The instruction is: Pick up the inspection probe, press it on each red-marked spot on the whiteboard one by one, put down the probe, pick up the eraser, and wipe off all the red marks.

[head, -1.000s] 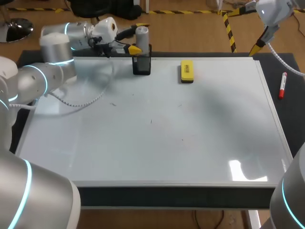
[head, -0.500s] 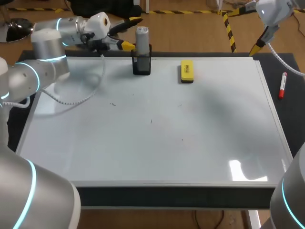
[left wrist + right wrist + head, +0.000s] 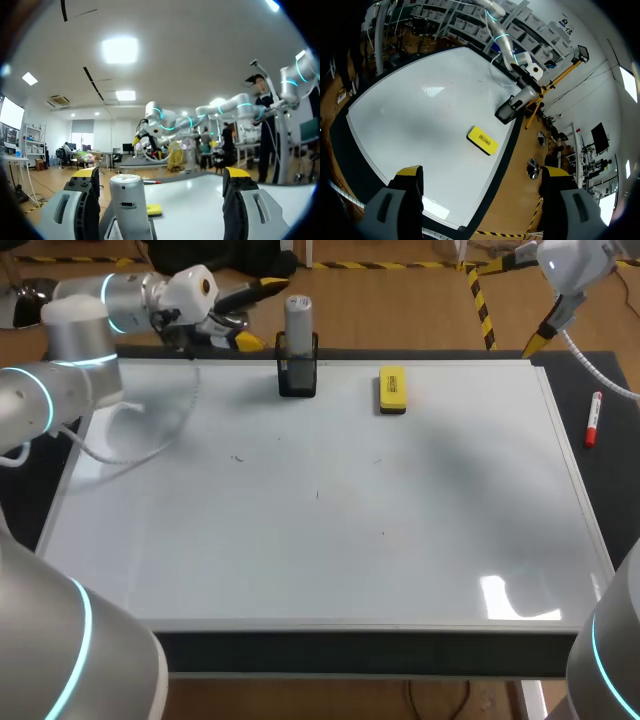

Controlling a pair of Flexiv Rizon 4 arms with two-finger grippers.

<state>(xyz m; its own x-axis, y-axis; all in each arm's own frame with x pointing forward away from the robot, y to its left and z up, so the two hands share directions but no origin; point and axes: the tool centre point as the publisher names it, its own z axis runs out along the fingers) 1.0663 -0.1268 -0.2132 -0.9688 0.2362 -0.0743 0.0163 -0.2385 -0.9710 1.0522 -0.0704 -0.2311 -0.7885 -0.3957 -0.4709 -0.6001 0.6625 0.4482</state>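
The grey cylindrical probe (image 3: 298, 316) stands upright in a black holder (image 3: 298, 376) at the whiteboard's (image 3: 320, 570) far edge. My left gripper (image 3: 258, 312) is open just left of it, not touching. In the left wrist view the probe (image 3: 131, 205) rises between the open fingers of the left gripper (image 3: 162, 195), nearer one finger (image 3: 82, 202). The yellow eraser (image 3: 392, 389) lies flat to the right of the holder. My right gripper (image 3: 480, 200) hangs open high above the board's far right corner, with the eraser (image 3: 482, 140) far below. I see no red marks on the board, only tiny dark specks.
A red marker (image 3: 593, 418) lies on the dark table right of the whiteboard's frame. My right arm (image 3: 570, 270) stays past the far right corner. My left arm (image 3: 80, 350) crosses the board's far left corner.
My left gripper has drawn back to the left, away from the probe, staying open. The right arm, probe and eraser have not moved.
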